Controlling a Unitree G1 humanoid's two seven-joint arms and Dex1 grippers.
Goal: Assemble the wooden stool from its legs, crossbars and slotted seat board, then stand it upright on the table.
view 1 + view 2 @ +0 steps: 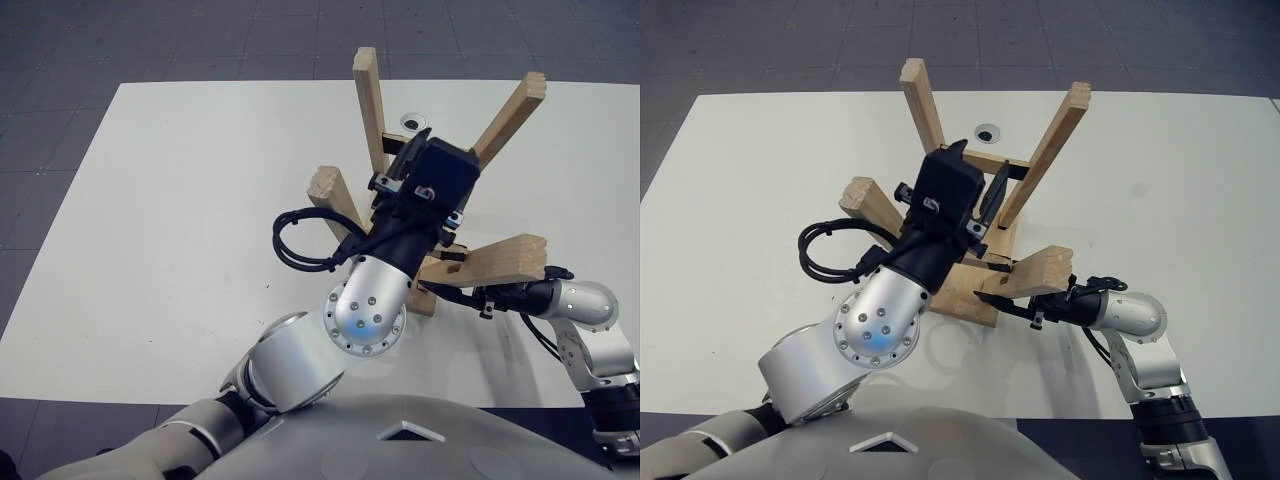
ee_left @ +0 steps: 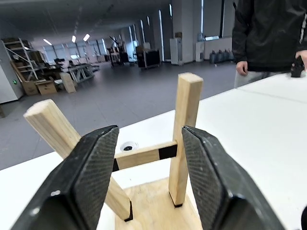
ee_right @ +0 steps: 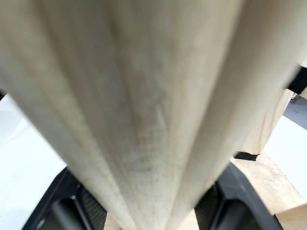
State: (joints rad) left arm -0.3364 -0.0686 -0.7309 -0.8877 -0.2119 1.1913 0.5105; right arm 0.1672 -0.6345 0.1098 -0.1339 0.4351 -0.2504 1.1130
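The wooden stool stands upside down on the white table (image 1: 760, 180), its seat board (image 1: 962, 292) underneath and its legs pointing up. A crossbar (image 2: 144, 155) joins the two far legs (image 1: 923, 105) (image 1: 1051, 148). My left gripper (image 2: 149, 139) hovers open above the seat board, in among the legs, with nothing between its fingers (image 2: 91, 177). It faces the crossbar. My right gripper (image 1: 1012, 302) is shut on the near right leg (image 1: 1040, 272), low down by the seat board. That leg (image 3: 144, 96) runs between the pads (image 3: 88, 206). The near left leg (image 1: 870, 203) stands beside my left forearm.
A small round grommet hole (image 1: 987, 132) sits in the table just beyond the stool. Open white surface lies to the left and right of the stool. The table's near edge (image 1: 120, 385) runs close under my arms.
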